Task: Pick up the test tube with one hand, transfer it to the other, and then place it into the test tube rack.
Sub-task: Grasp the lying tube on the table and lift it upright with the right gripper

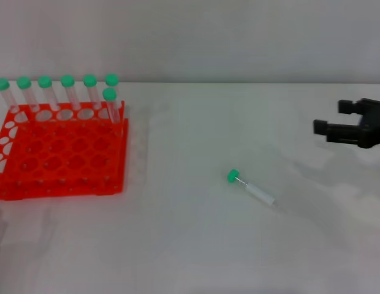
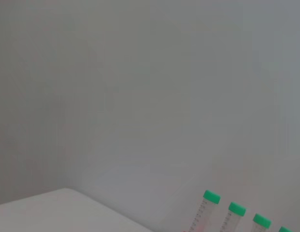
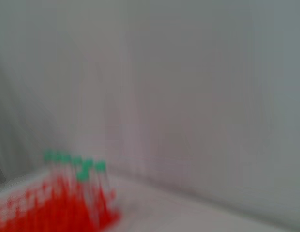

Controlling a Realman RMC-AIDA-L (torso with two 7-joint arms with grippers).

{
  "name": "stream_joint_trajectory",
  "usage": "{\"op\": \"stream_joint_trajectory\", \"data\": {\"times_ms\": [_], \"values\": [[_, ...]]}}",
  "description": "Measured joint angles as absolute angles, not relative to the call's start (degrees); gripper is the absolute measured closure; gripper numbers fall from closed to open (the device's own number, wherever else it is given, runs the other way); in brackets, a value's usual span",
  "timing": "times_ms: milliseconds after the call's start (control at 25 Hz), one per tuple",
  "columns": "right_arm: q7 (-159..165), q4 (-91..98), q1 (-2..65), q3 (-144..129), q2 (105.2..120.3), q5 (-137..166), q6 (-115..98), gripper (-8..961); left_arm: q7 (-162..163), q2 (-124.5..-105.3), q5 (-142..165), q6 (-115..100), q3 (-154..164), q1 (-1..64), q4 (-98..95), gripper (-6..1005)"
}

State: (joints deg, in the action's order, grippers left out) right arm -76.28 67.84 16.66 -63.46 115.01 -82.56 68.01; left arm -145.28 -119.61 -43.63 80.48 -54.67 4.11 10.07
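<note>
The test tube (image 1: 251, 187) lies on its side on the white table, right of centre, with its green cap pointing back-left. The orange-red test tube rack (image 1: 61, 153) stands at the left and holds several upright green-capped tubes (image 1: 67, 92) along its back row. My right gripper (image 1: 333, 117) hovers at the right edge, behind and to the right of the lying tube, apart from it, fingers open and empty. The rack shows blurred in the right wrist view (image 3: 58, 205). My left gripper is out of view; its wrist view shows only some of the rack's tube tops (image 2: 210, 212).
The white table (image 1: 196, 245) runs to a plain grey wall (image 1: 239, 37) behind. Bare table surface lies between the rack and the lying tube.
</note>
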Motion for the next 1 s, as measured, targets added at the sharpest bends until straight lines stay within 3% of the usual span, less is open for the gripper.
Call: {"op": "stream_joint_trajectory", "data": {"times_ms": [440, 1000], "values": [[-23.88, 99.21, 25.87, -86.79, 115.31, -38.09, 73.91, 153, -145.28, -119.70, -43.34, 80.65, -54.64, 3.86, 10.40, 135], [-2.48, 75.28, 49.29, -107.75, 116.19, -26.10, 79.54, 176, -145.21, -119.63, -42.80, 80.67, -53.96, 4.38, 10.65, 139]]}}
